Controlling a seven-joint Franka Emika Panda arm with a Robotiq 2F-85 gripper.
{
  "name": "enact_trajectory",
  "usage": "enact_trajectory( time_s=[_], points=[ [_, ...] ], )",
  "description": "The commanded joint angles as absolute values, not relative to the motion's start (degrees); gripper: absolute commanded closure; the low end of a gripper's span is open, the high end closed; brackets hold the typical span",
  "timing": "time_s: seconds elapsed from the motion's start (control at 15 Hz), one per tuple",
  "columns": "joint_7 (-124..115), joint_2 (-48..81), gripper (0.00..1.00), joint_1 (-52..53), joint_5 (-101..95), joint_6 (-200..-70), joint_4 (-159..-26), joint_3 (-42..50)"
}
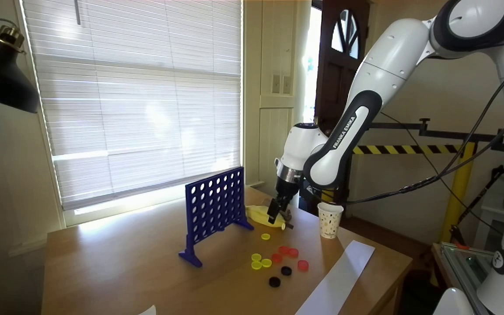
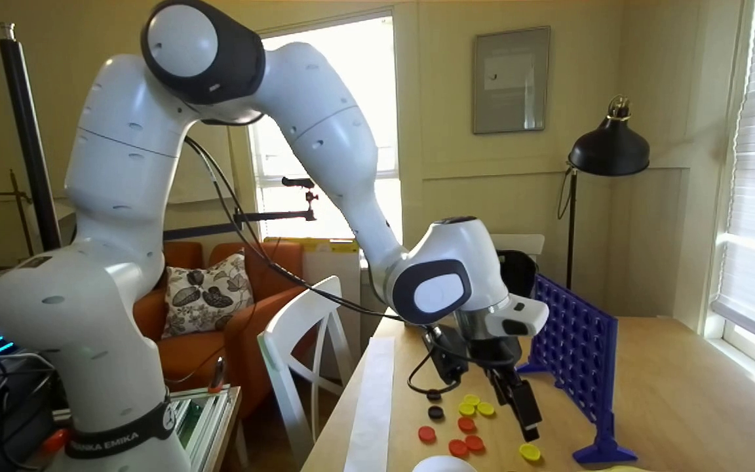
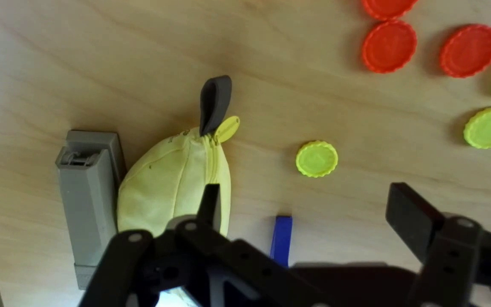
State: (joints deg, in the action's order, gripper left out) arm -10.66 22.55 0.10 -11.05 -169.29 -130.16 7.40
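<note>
My gripper (image 3: 307,204) is open and empty above the table, fingers pointing down; it also shows in both exterior views (image 1: 274,212) (image 2: 490,403). A lone yellow disc (image 3: 316,159) lies just ahead of the gap between the fingers in the wrist view. A pale yellow zippered pouch (image 3: 166,179) with a dark loop lies beneath the left finger. A grey stapler-like object (image 3: 88,204) lies beside the pouch. A blue upright grid rack (image 1: 215,205) stands near the gripper; its blue foot (image 3: 281,241) shows between the fingers. Red discs (image 3: 389,46) lie farther off.
More yellow discs (image 1: 256,265) and black discs (image 1: 274,281) lie on the wooden table (image 1: 116,262). A speckled paper cup (image 1: 330,221) stands near the table edge. A white paper strip (image 1: 339,275) runs along that edge. A white chair (image 2: 299,354) stands beside the table.
</note>
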Motion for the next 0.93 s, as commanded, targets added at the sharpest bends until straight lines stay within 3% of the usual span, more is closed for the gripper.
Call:
enact_trajectory(
  time_s=[0.0, 0.87],
  points=[
    [-6.7, 26.5, 0.00, -0.8, -7.8, -169.8, -126.8, 5.8],
    [-2.8, 32.0, 0.00, -4.0, -3.9, -177.1, -124.8, 2.2]
  ],
)
